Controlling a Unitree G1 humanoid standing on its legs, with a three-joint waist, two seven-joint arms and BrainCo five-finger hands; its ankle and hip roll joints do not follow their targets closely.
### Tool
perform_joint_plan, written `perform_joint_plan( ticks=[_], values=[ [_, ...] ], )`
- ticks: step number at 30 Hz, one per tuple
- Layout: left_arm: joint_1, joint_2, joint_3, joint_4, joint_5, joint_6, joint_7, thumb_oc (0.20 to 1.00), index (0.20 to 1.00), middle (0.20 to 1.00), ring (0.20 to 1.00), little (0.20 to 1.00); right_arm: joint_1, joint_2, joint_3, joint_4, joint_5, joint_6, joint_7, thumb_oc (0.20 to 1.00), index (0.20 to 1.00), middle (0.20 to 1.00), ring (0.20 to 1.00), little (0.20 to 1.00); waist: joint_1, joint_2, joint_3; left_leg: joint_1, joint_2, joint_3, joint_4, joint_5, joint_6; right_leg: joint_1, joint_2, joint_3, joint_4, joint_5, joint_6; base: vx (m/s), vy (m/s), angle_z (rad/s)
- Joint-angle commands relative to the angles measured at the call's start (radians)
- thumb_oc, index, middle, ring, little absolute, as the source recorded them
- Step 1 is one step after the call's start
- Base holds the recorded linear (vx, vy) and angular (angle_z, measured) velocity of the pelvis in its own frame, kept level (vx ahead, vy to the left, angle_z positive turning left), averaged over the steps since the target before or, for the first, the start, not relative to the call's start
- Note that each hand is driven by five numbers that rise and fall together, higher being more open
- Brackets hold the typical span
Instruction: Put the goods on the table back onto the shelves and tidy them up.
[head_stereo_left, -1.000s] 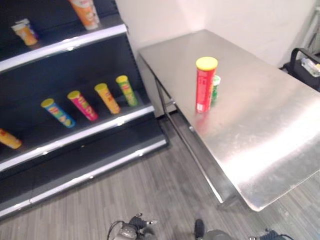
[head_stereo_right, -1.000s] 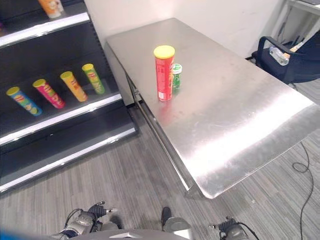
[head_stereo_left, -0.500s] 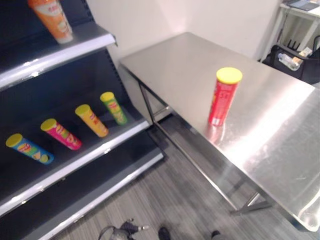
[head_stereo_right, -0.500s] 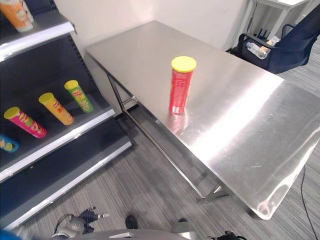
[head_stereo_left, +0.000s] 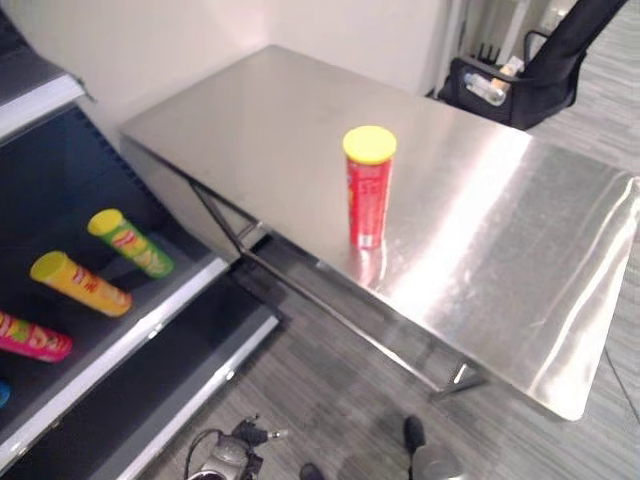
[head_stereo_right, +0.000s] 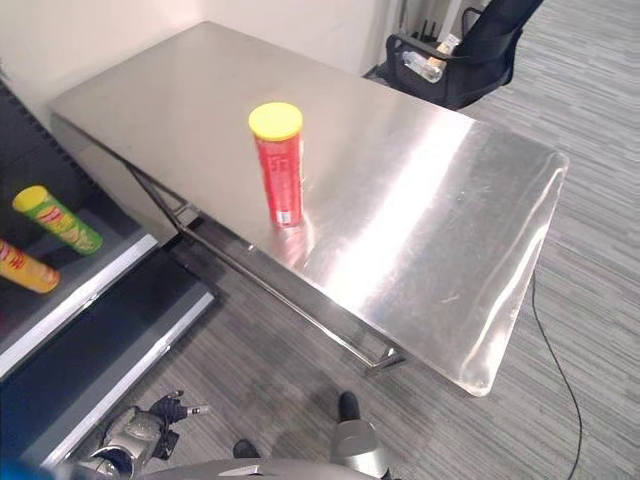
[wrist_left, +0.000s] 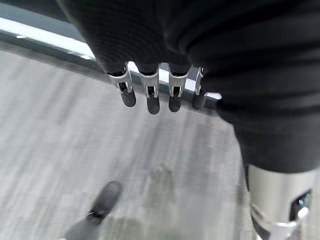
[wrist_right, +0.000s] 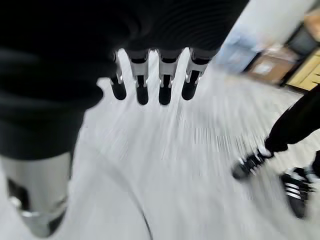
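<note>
The red can (head_stereo_left: 369, 188) with a yellow lid is standing upright near the bench's (head_stereo_left: 520, 230) shelf-side edge. We are seeing each robot hand, left (wrist_left: 150, 92) and right (wrist_right: 152, 82), hanging empty with relaxed fingers above the floor; the right wrist view is catching a person's shoes (wrist_right: 295, 190).

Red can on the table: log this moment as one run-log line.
red can: upright on steel table, unheld | left hand: open, over floor | right hand: open, over floor | shelf cans: standing upright

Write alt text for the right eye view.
A red can with a yellow lid stands upright on a steel table, near its front edge. To the left, green and yellow cans stand on a dark shelf.
</note>
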Motion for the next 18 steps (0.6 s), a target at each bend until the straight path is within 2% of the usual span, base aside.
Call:
perform_joint_plan(
  ticks=[1,2,3,4,5,8,12,13,15,16,18],
  values=[
    [-0.029,0.012,0.013,0.042,0.031,-0.002,0.015,1.000,1.000,1.000,1.000,1.000,0.045,0.006,-0.030,-0.166,0.076,-0.046,-0.092,1.000,1.000,1.000,1.000,1.000,-0.003,-0.054,-0.023,-0.017,-0.033,-0.011,0.023,-0.027,-0.027,-0.079,-0.051,0.072,0.061,-0.013,0.072,0.06,-0.014,0.10],
    [-0.004,0.002,0.040,0.033,0.035,-0.001,0.024,1.000,1.000,1.000,1.000,1.000,0.104,-0.036,-0.126,-0.460,0.031,-0.085,-0.167,1.000,1.000,1.000,1.000,1.000,-0.018,-0.054,-0.029,-0.016,-0.031,-0.006,0.023,-0.032,-0.028,-0.077,-0.050,0.074,0.059,-0.017,0.074,0.04,-0.001,0.06],
    [-0.004,0.001,0.036,0.033,0.035,-0.001,0.024,1.000,1.000,1.000,1.000,1.000,0.114,-0.031,-0.135,-0.472,0.028,-0.079,-0.168,1.000,1.000,1.000,1.000,1.000,-0.016,-0.053,-0.030,-0.016,-0.031,-0.007,0.023,-0.032,-0.028,-0.077,-0.050,0.073,0.059,-0.017,0.075,0.07,0.010,-0.02],
    [0.026,-0.010,0.064,0.021,0.048,0.001,0.024,1.000,1.000,1.000,1.000,1.000,0.155,-0.068,-0.218,-0.855,-0.088,-0.102,-0.226,1.000,1.000,1.000,1.000,1.000,-0.025,-0.046,-0.036,-0.008,-0.029,0.000,0.023,-0.039,-0.029,-0.075,-0.050,0.076,0.062,-0.021,0.074,0.03,0.012,-0.03],
    [0.026,-0.012,0.061,0.021,0.049,0.002,0.024,1.000,1.000,1.000,1.000,1.000,0.165,-0.061,-0.228,-0.869,-0.093,-0.094,-0.226,1.000,1.000,1.000,1.000,1.000,-0.022,-0.045,-0.036,-0.008,-0.028,-0.001,0.023,-0.039,-0.029,-0.075,-0.050,0.075,0.062,-0.022,0.075,0.05,0.015,-0.08],
    [0.043,-0.031,0.063,0.023,0.054,0.005,0.022,1.000,1.000,1.000,1.000,1.000,0.081,-0.091,-0.231,-1.093,-0.132,-0.146,-0.252,1.000,1.000,1.000,1.000,1.000,-0.010,-0.032,-0.040,0.003,-0.025,0.005,0.023,-0.042,-0.029,-0.065,-0.049,0.066,0.064,-0.029,0.070,0.02,-0.005,-0.03],
    [0.067,-0.029,0.056,0.000,0.073,-0.003,-0.004,1.000,1.000,1.000,1.000,1.000,-0.036,-0.190,-0.134,-1.352,-0.248,-0.197,-0.178,1.000,1.000,1.000,1.000,1.000,0.026,-0.027,-0.048,0.014,-0.018,0.005,0.023,-0.032,-0.034,-0.042,-0.046,0.049,0.058,-0.036,0.062,0.03,-0.052,0.06],
    [0.078,-0.028,0.046,-0.009,0.079,-0.007,-0.009,1.000,1.000,1.000,1.000,1.000,-0.085,-0.209,-0.094,-1.445,-0.241,-0.233,-0.134,1.000,1.000,1.000,1.000,1.000,0.048,-0.023,-0.050,0.022,-0.016,-0.002,0.023,-0.032,-0.037,-0.022,-0.046,0.035,0.058,-0.050,0.059,0.04,-0.054,0.10],
    [0.083,-0.029,0.044,-0.011,0.077,-0.008,-0.010,1.000,1.000,1.000,1.000,1.000,-0.125,-0.211,-0.054,-1.465,-0.221,-0.245,-0.115,1.000,1.000,1.000,1.000,1.000,0.054,-0.023,-0.052,0.019,-0.014,-0.005,0.023,-0.025,-0.038,-0.019,-0.045,0.026,0.056,-0.048,0.056,0.03,-0.057,0.35],
    [0.093,-0.028,0.037,-0.012,0.079,-0.010,-0.021,1.000,1.000,1.000,1.000,1.000,-0.181,-0.219,0.027,-1.514,-0.194,-0.262,-0.052,1.000,1.000,1.000,1.000,1.000,0.080,-0.020,-0.054,0.026,-0.012,-0.011,0.023,-0.025,-0.042,0.002,-0.047,0.009,0.056,-0.059,0.055,0.03,-0.057,0.38],
    [0.100,-0.025,0.040,-0.012,0.080,-0.010,-0.023,1.000,1.000,1.000,1.000,1.000,-0.215,-0.220,0.075,-1.527,-0.178,-0.267,-0.019,1.000,1.000,1.000,1.000,1.000,0.087,-0.018,-0.056,0.024,-0.011,-0.014,0.023,-0.018,-0.043,0.005,-0.048,0.000,0.055,-0.059,0.052,0.02,-0.046,0.16]
  ],
)
